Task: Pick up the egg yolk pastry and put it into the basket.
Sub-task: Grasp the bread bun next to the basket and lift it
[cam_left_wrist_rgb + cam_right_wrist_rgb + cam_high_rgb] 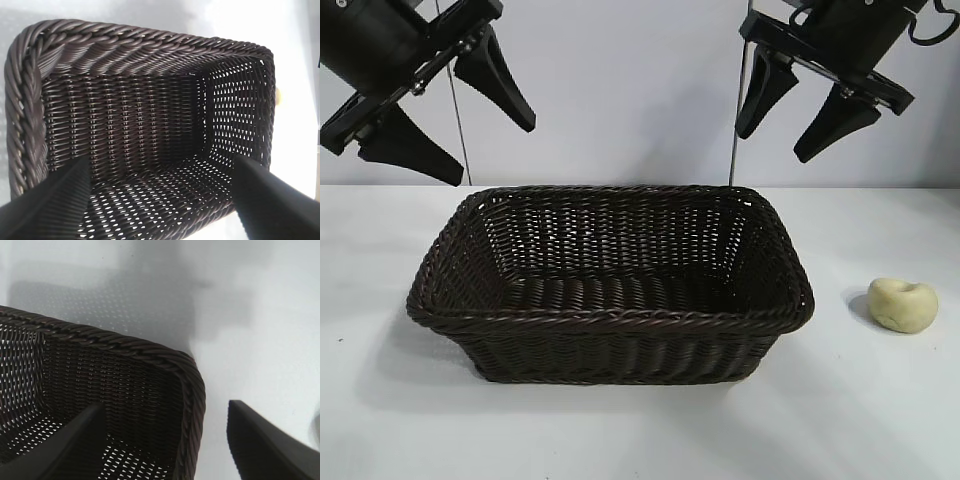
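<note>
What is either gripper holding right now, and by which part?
Nothing is held. The left gripper and right gripper hang open above the basket, and the egg yolk pastry lies untouched on the table beside it.

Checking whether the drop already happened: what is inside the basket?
Nothing: the basket shows only bare woven floor and walls in the exterior and left wrist views. The egg yolk pastry lies on the table outside it. The near wall hides the floor strip just behind it.

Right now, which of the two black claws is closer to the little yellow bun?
The right gripper, hanging above the basket's right end. The egg yolk pastry lies on the table on that side; the left gripper hangs above the opposite end.
</note>
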Controlling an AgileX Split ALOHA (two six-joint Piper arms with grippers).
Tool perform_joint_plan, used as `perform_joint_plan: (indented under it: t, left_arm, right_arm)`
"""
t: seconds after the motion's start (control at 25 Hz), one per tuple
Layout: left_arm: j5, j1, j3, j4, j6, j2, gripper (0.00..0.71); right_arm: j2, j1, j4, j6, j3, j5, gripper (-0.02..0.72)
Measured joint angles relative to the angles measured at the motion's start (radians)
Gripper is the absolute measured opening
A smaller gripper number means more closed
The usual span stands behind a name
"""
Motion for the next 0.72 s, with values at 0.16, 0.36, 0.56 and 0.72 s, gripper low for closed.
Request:
perform_joint_plan:
  t: [0.16,0.36,0.56,0.72]
  left_arm:
    - [0.0,0.0,0.0,0.0,0.001,0.0,0.565]
    - [-0.016,0.0,0.0,0.0,0.001,0.0,0.565]
    - [-0.018,0.0,0.0,0.0,0.001,0.0,0.565]
    - [-0.019,0.0,0.0,0.0,0.001,0.0,0.565]
  right_arm:
    - [0.0,0.0,-0.004,0.0,0.0,0.016,0.496]
    - [0.0,-0.04,-0.048,0.005,0.0,0.064,0.496]
    - [0.0,-0.138,-0.107,0.008,0.0,0.105,0.496]
    - [0.0,-0.205,-0.14,0.027,0.0,0.105,0.496]
